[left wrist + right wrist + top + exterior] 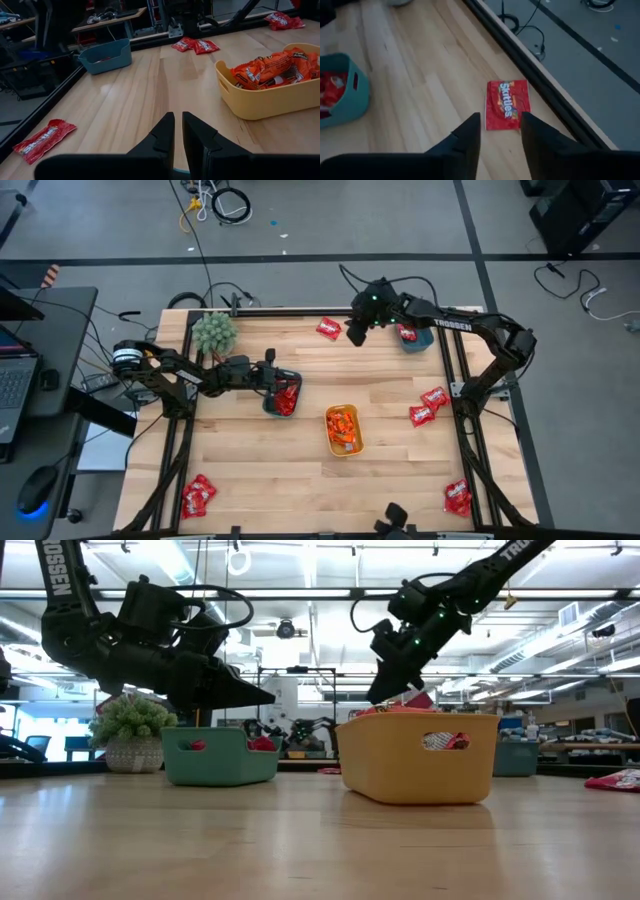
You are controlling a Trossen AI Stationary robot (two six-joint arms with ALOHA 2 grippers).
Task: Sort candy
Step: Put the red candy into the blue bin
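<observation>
My right gripper point(352, 332) point(500, 127) hangs open above the table's far edge, its fingers pointing down over a red Skittles pack point(507, 104) point(328, 328) that lies flat on the wood. My left gripper point(284, 383) point(177, 127) is shut and holds nothing; it hovers over the teal tray point(270, 408) point(220, 755), which holds red candies point(288, 398). The yellow tray point(357, 442) point(260, 102) is full of orange candies point(272, 70). A blue tray point(415, 342) point(105, 56) holds a red pack.
Loose red packs lie near the right edge point(428, 405), at the near left corner point(198, 495) and near right corner point(458, 498). A fuzzy green plant point(213, 332) stands at the far left. The table's black frame rail point(540, 85) runs just beyond the Skittles pack.
</observation>
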